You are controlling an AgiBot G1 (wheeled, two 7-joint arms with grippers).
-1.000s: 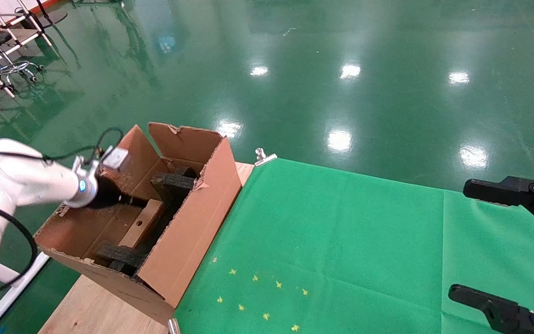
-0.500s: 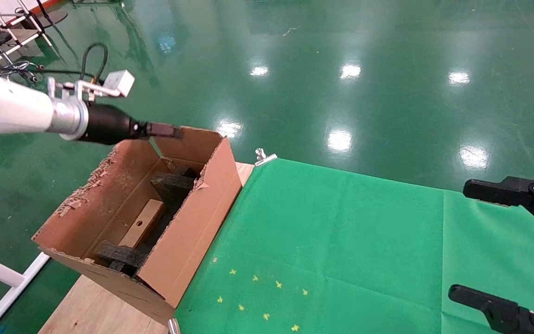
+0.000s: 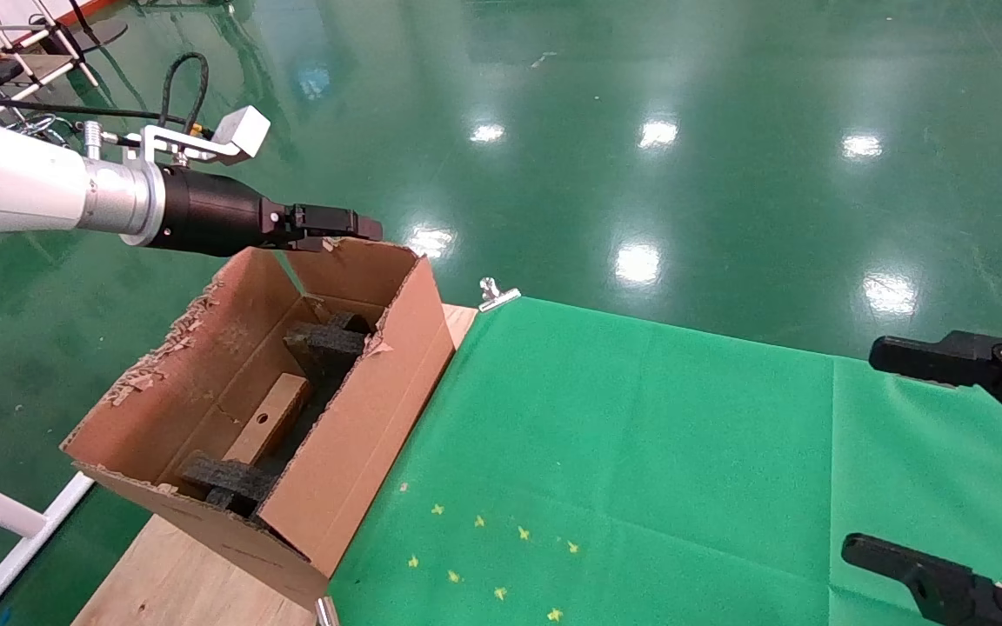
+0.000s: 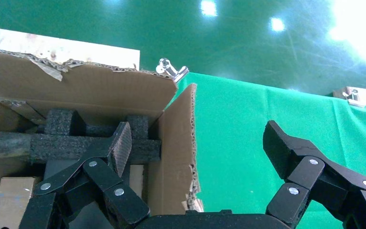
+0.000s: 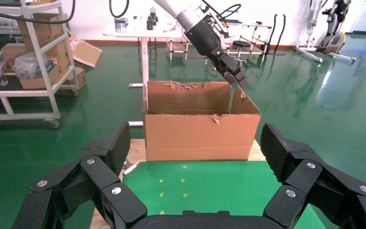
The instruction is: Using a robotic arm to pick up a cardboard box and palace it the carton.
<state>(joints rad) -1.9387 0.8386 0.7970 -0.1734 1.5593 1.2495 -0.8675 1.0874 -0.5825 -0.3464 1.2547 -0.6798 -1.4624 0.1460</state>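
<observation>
Now | left gripper (image 3: 353, 228) above carton (image 3: 362, 417) rim, jaws wide, empty | cardboard box (image 3: 268, 419) inside carton | right gripper (image 5: 198, 157) parked, jaws wide

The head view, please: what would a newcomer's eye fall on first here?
Most striking is the large ragged-flapped carton at the table's left end, with the small cardboard box lying inside between black foam blocks. Above its far edge hangs the white left arm's hand, open and empty. The bright green cloth covers the rest of the table, with the open right hand at its right edge.
</observation>
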